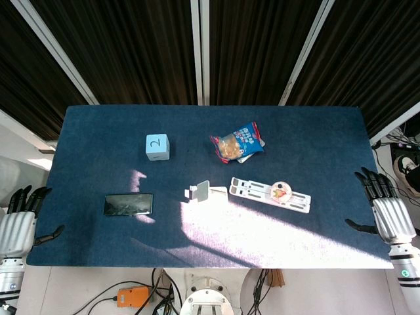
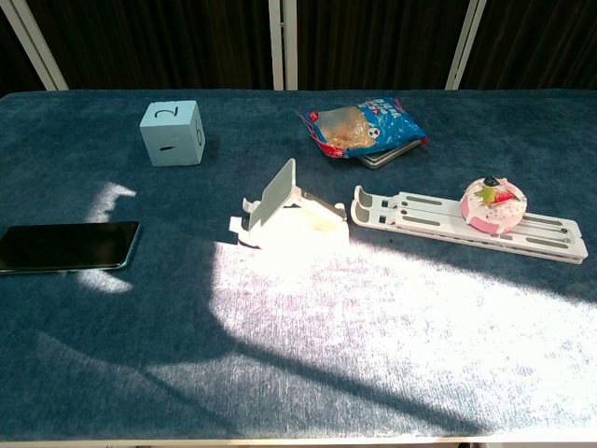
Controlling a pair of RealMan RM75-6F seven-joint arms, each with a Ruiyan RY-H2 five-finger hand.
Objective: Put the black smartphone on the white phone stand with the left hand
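Black glass-faced smartphone (image 1: 128, 204) flat on blue tabletop (image 1: 98, 157), left of tilted white plastic phone stand (image 1: 205, 192), untouched; left hand (image 1: 20, 220) and right hand (image 1: 387, 210) empty, fingers spread, parked at edges.

The black smartphone (image 1: 128, 204) lies flat, screen up, at nine o'clock from the white phone stand (image 1: 205, 192), well apart; its backrest stands tilted.

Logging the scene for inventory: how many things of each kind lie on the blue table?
Black smartphone: 1
White phone stand: 1
Light-blue numbered cube: 1
Blue snack bag: 1
White slotted rack: 1
Pink toy cake: 1
Flat grey-white object under the snack bag: 1
Total: 7
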